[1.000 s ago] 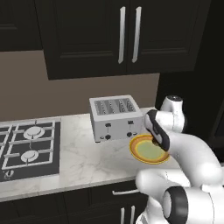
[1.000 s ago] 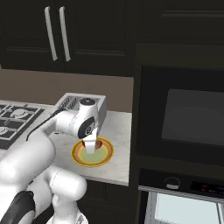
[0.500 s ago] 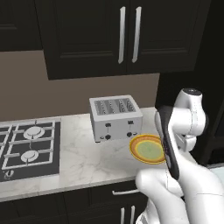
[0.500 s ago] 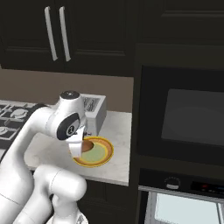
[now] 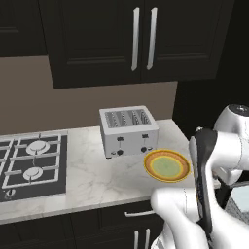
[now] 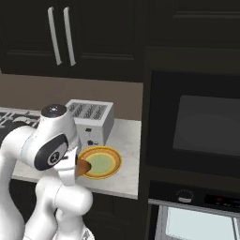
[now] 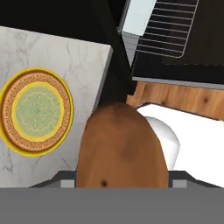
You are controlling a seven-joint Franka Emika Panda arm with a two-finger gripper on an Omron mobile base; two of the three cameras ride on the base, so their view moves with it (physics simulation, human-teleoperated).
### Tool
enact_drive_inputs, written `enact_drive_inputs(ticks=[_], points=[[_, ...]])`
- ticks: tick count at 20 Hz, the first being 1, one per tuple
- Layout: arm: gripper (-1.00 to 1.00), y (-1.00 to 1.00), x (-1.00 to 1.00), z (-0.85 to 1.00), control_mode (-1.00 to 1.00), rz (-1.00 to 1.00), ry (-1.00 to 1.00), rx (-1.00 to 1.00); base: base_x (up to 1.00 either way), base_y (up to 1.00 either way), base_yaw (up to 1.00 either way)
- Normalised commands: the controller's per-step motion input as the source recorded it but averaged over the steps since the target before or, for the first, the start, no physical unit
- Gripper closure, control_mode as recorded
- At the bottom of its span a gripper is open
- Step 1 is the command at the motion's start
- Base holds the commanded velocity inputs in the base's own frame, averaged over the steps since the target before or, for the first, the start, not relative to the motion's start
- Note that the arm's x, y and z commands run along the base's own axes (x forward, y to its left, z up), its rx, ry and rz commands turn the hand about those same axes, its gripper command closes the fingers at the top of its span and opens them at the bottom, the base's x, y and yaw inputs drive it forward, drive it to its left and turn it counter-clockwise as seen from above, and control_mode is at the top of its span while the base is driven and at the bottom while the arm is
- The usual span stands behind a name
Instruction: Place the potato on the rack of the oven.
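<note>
The potato (image 7: 121, 148) is being gripped by the hand (image 6: 77, 165), looming large at the bottom centre of the hand view. The plate (image 7: 36, 110) is being left bare on the bench (image 7: 83, 70) at left, and the oven (image 7: 168, 39) rack is being shown at upper right.

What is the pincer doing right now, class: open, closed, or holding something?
Pincer: closed on the potato, carried above the floor beside the counter, off the plate.

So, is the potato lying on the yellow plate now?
No, in the hand view the potato is held up at the gripper, and the plate on the counter carries nothing.
</note>
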Motion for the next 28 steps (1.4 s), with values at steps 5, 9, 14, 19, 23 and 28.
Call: enact_drive_inputs(ticks=[5, 9, 14, 19, 23, 28], points=[[1.00, -0.44, -0.52, 0.00, -1.00, 0.28, -0.15, 0.00, 0.00, 0.00, 0.00], [1.00, -0.60, -0.21, 0.02, -1.00, 0.28, -0.13, 0.00, 0.00, 0.00, 0.00], [1.00, -0.74, -0.23, -0.06, -1.00, 0.27, -0.10, 0.00, 0.00, 0.00, 0.00], [1.00, -0.80, -0.02, -0.20, -1.00, 0.30, -0.10, 0.00, 0.00, 0.00, 0.00], [1.00, -0.93, 0.00, -0.40, -1.00, 0.31, -0.17, 0.00, 0.00, 0.00, 0.00], [1.00, -0.96, 0.00, -0.63, -1.00, 0.31, -0.21, 0.00, 0.00, 0.00, 0.00]])
